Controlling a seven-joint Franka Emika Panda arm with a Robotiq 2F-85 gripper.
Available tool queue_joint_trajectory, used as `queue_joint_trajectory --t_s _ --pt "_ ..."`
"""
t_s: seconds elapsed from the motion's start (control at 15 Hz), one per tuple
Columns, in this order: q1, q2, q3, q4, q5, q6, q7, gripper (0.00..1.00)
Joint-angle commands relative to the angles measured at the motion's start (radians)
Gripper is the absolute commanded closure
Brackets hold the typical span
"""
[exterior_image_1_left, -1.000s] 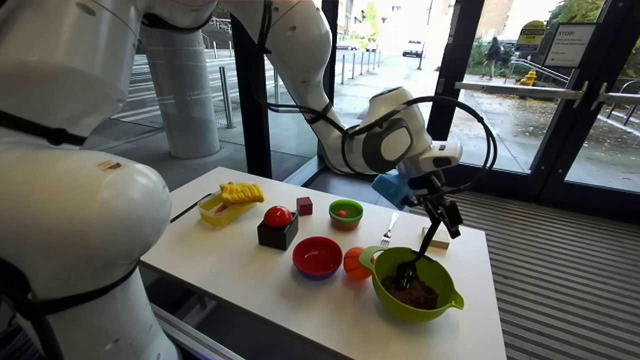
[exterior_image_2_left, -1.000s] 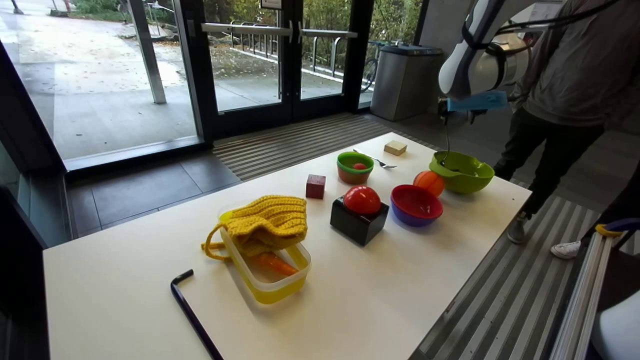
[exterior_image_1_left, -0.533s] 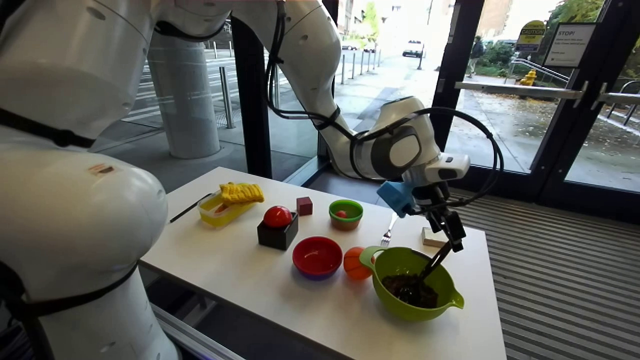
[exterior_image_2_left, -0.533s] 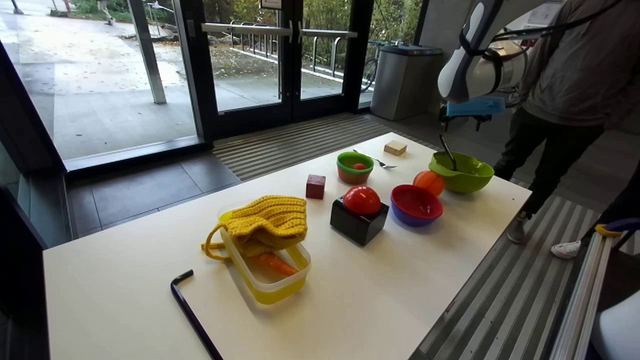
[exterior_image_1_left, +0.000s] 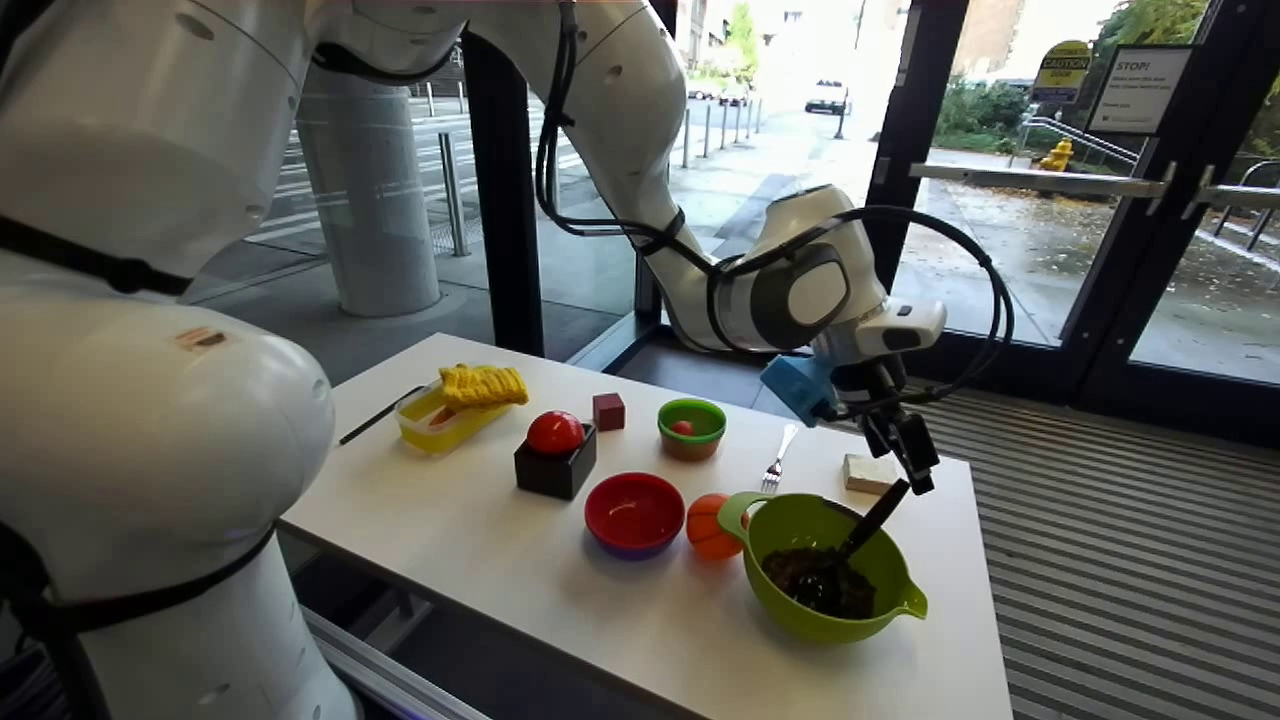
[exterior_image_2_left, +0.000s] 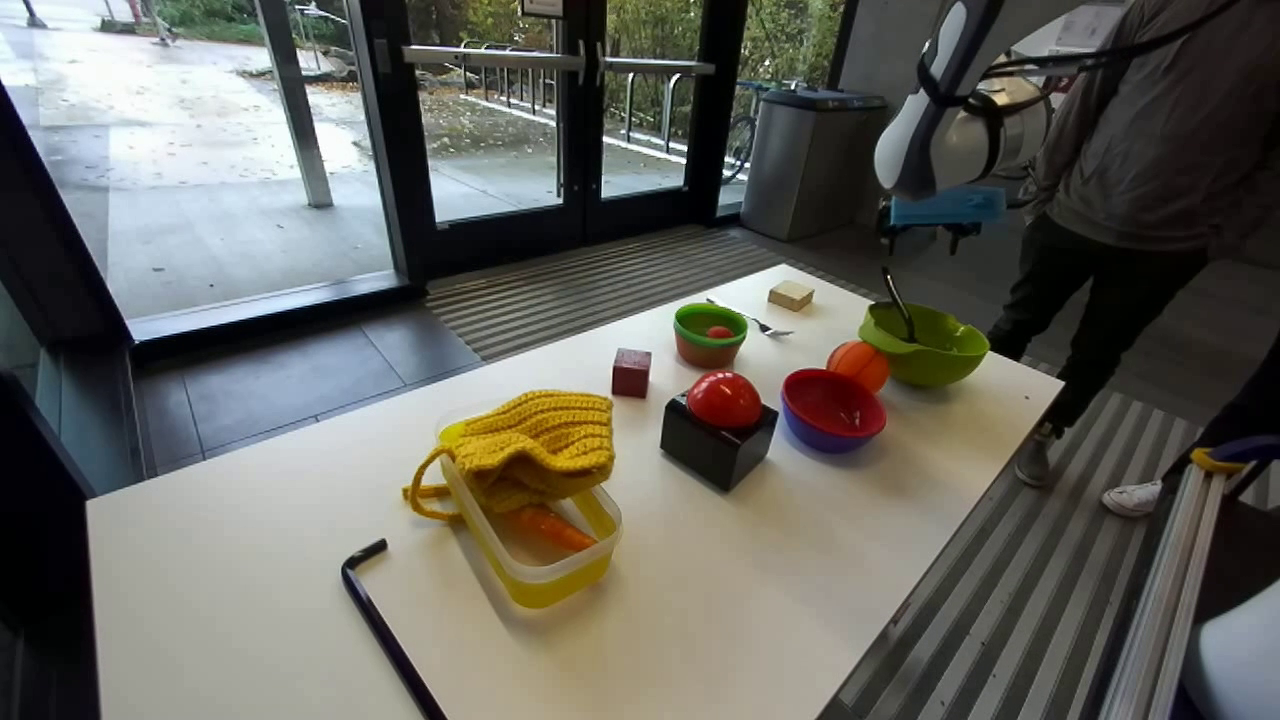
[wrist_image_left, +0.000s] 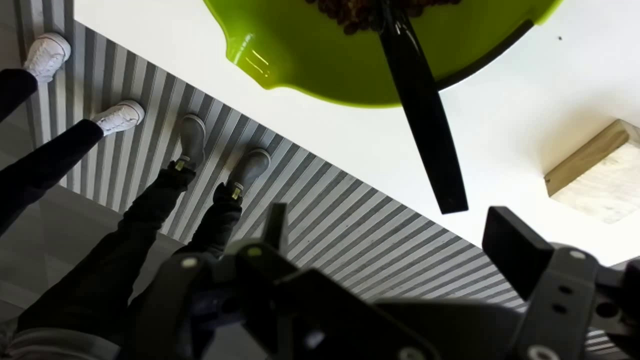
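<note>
Okay, your gripper (wrist_image_left: 392, 237) has its jaws spread wide, nothing held. Below it, a long black plastic-looking utensil (wrist_image_left: 425, 120) leans in the round lime-green plastic bowl (exterior_image_1_left: 800, 617), lower end among reddish-brown bits (wrist_image_left: 350, 17). Handle's tip sits just past your fingertips, not touching. Step reads as a grip-or-release point at the handle. Moving in calls for centring the handle between the fingers; moving off, for clearing its tip. Mind the rectangular pale wooden block (wrist_image_left: 590, 172), beside and lower than the gripper.
</note>
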Motion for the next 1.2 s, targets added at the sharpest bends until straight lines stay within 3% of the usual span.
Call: queue_joint_trajectory --t_s 0.0,1.13 --pt "-0.017 -0.018 0.015 0.003 -0.037 -0.006 0.007 0.00" --pt "-0.031 -0.062 0.030 0.001 -0.058 -0.029 -0.015 0.00"
